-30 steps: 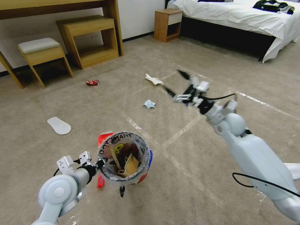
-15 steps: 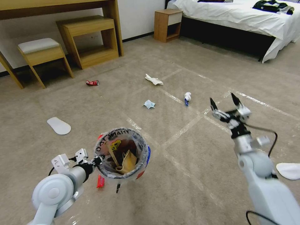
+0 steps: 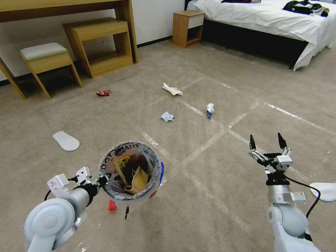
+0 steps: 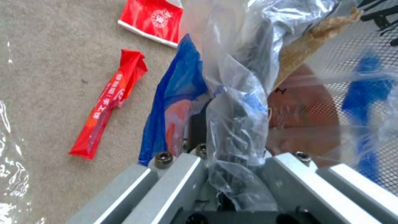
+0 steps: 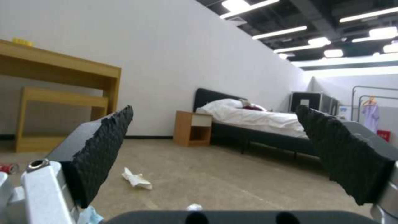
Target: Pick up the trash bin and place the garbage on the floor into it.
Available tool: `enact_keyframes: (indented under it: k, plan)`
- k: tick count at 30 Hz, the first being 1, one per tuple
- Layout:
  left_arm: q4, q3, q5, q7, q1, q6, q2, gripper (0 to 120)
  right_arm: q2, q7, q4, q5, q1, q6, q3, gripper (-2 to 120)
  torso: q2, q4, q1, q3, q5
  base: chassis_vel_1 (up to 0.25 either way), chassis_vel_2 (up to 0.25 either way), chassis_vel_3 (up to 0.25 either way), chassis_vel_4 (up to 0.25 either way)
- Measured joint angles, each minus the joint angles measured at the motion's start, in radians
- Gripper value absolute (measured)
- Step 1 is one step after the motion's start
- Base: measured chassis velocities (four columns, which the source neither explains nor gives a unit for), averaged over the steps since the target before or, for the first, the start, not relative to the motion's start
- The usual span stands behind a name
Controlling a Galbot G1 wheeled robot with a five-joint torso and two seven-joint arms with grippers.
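Observation:
My left gripper (image 3: pixel 102 180) is shut on the rim of the trash bin (image 3: pixel 154 165), a pale mesh basket with red and blue patches and a clear "THANK YOU" liner, held above the floor (image 3: pixel 210 196). Inside lie a brown paper bag (image 3: pixel 138 180) and a wooden stick. A red wrapper (image 3: pixel 112 205) (image 4: pixel 108 102) lies on the carpet under it. Farther off lie a pale blue mask (image 3: pixel 167 116), a white-blue wad (image 3: pixel 210 108), white crumpled paper (image 3: pixel 172 89) (image 5: pixel 136 180) and a crushed red can (image 3: pixel 103 92). My right gripper (image 3: pixel 266 141) (image 5: pixel 219 140) hangs open and empty at the right.
A wooden desk (image 3: pixel 70 7), a low shelf (image 3: pixel 101 45) and a stool (image 3: pixel 45 57) stand at the back left. A nightstand (image 3: pixel 188 27) and a bed (image 3: pixel 273 21) stand at the back right. White slippers (image 3: pixel 65 140) (image 3: pixel 323 191) lie on the carpet.
My right arm has pulled back from over the wad toward me and lower, still open and empty. The bin in my left gripper has drifted slightly left and up.

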Motion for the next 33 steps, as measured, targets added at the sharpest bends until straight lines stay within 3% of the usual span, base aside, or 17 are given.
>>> enact_keyframes:
  k: [11,33]
  plan:
    - [-0.034,-0.026,-0.014,-0.011,0.017,0.002,-0.021,0,0.096,-0.008,-0.002,-0.074,-0.055,0.104,0.001,100,0.0,0.0,0.0,0.0,-0.0001,0.0,0.0,0.0,0.0]
    - [-0.025,-0.053,0.004,-0.002,0.019,0.003,0.025,0,0.119,-0.025,-0.018,-0.1,-0.059,0.134,-0.016,100,0.0,0.0,0.0,0.0,-0.0001,0.0,0.0,0.0,0.0]
